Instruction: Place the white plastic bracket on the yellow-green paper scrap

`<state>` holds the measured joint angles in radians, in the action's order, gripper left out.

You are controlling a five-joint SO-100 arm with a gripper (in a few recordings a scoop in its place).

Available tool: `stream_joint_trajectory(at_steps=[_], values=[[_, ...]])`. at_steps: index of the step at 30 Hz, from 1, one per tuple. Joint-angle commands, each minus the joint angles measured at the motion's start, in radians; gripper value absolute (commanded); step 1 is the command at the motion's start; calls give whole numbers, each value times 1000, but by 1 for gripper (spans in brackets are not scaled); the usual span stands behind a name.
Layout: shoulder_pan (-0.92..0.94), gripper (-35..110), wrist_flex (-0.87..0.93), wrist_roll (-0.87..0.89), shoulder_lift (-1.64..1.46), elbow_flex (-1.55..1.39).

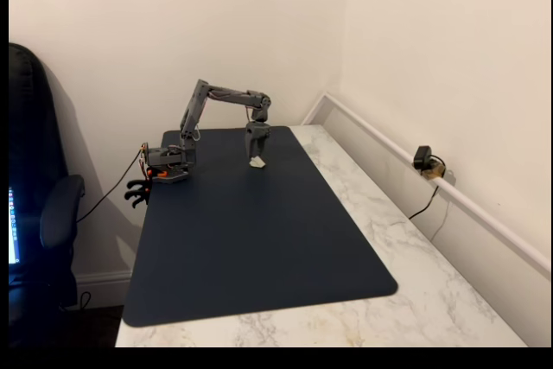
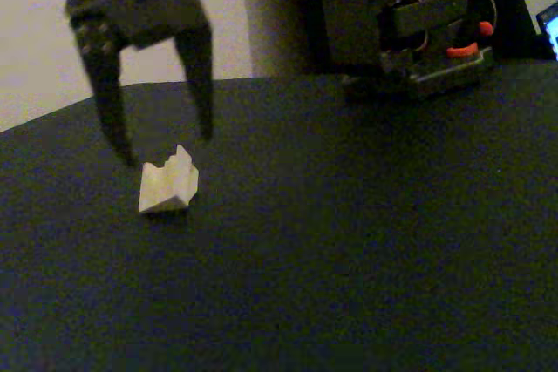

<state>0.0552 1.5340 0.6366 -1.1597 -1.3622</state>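
The gripper [image 2: 166, 147] hangs at the upper left of a fixed view, fingers [image 2: 199, 84] spread apart and empty. The white plastic bracket [image 2: 168, 182] lies on the dark mat [image 2: 349, 241] just below the fingertips, upper centre of the counter [image 1: 363, 205].

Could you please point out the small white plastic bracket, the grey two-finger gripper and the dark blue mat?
Small white plastic bracket [image 2: 168, 181]: a fixed view, its front face.
Grey two-finger gripper [image 2: 166, 147]: a fixed view, between its open fingertips.
Dark blue mat [image 1: 259, 248]: a fixed view, bare middle.
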Motion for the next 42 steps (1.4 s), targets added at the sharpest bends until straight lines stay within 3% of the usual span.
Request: stream_joint_trajectory(at_steps=[1,5,19,32,42], values=[[-63,12,95,20,-156,78],[-140,0,126,55,-256,64],[-428,0,37,-61,-439,-66],[-414,0,-123,-51,-836,-480],[-396,0,-574,-325,-1229,-969]])
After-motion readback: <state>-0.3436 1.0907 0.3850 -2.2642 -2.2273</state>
